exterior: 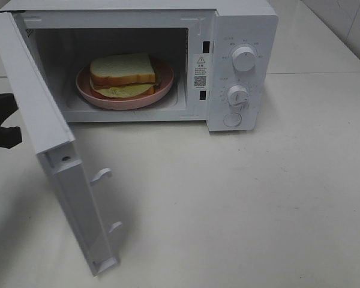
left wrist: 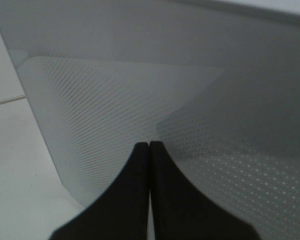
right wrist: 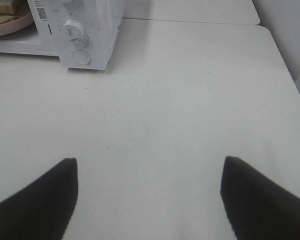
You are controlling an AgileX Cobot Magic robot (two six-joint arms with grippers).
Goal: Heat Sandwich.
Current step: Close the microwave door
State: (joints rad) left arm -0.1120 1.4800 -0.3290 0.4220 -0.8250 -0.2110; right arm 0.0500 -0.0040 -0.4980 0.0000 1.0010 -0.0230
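Note:
The sandwich, thick white bread with tan crust and pale yellow filling, lies on a round pink plate inside the open white microwave. The microwave door stands wide open toward the front left. My left gripper is shut and empty, its tips close against the door's outer dotted window; in the exterior high view only its dark body shows behind the door. My right gripper is open and empty above the bare table, right of the microwave; the plate's edge shows in its view.
The microwave's control panel carries two white dials and a round button. Two latch hooks stick out of the door's inner edge. The white table stretches in front and to the right.

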